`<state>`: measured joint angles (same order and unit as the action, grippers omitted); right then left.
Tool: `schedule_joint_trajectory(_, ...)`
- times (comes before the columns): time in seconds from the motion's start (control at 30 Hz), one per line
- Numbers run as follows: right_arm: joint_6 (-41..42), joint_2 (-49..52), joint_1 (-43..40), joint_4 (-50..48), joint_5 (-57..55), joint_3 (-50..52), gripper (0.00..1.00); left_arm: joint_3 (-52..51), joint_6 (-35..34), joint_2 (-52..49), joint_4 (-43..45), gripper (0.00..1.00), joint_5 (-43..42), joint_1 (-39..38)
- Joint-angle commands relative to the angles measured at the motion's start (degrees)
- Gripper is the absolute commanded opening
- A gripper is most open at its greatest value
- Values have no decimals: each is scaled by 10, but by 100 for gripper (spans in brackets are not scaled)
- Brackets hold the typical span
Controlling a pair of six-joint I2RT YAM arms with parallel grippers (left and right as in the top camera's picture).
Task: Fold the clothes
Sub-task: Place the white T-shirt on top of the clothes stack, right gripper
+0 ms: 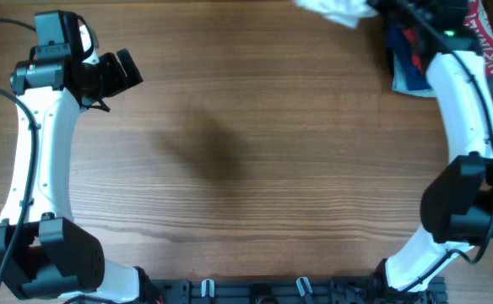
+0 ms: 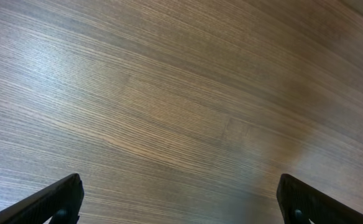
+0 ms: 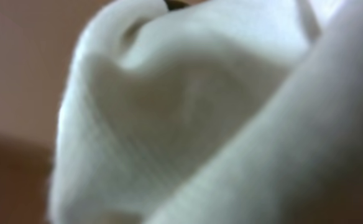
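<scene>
From overhead, the broad brown wood-grain table [image 1: 255, 152] lies bare across its middle, and the action sits up in the far right corner: the right arm reaches out there, its right gripper [image 1: 380, 8] hidden at the frame's edge behind a bunched white T-shirt of thin soft fabric [image 1: 335, 10], which hangs crumpled and blurred just off the wood, likely being hauled from the pile toward the open space where a fold has room. Just beside it sit the blue folded garments [image 1: 407, 67] and, at the very edge, a red garment with white lettering [image 1: 483, 29], both parked well out of the working area. Across the table the left gripper [image 1: 127, 72] hovers with its black jaws spread wide, holding nothing, well apart from the shirt and seemingly waiting for a corner to take. Down the left wrist camera: only streaked wood grain, and the two dark fingertips [image 2: 57, 199] far apart at the bottom corners, nothing between them. Over to the right wrist camera: white cloth [image 3: 169, 124] fills the picture, pressed close, soft ribbed weave, one deep rounded crease, out of focus; the claw itself is buried, but it is clamped tight on that fabric. No black lettering shows anywhere.
</scene>
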<state>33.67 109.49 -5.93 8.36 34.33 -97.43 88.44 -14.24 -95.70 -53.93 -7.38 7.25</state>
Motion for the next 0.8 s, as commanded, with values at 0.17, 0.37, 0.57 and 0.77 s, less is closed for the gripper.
schedule_joint_trajectory(0.17,36,-10,-97,-29,-69,-10,4,-3,3,-4,-2,100,-7,3)
schedule_joint_trajectory(0.37,38,-9,-130,-30,-118,-7,4,-3,3,-4,-1,100,-7,3)
schedule_joint_trajectory(0.57,58,11,-161,-30,-129,-5,4,-3,3,-11,4,100,-7,3)
schedule_joint_trajectory(0.77,69,47,-181,-3,-129,-4,4,-3,3,-18,5,100,-7,3)
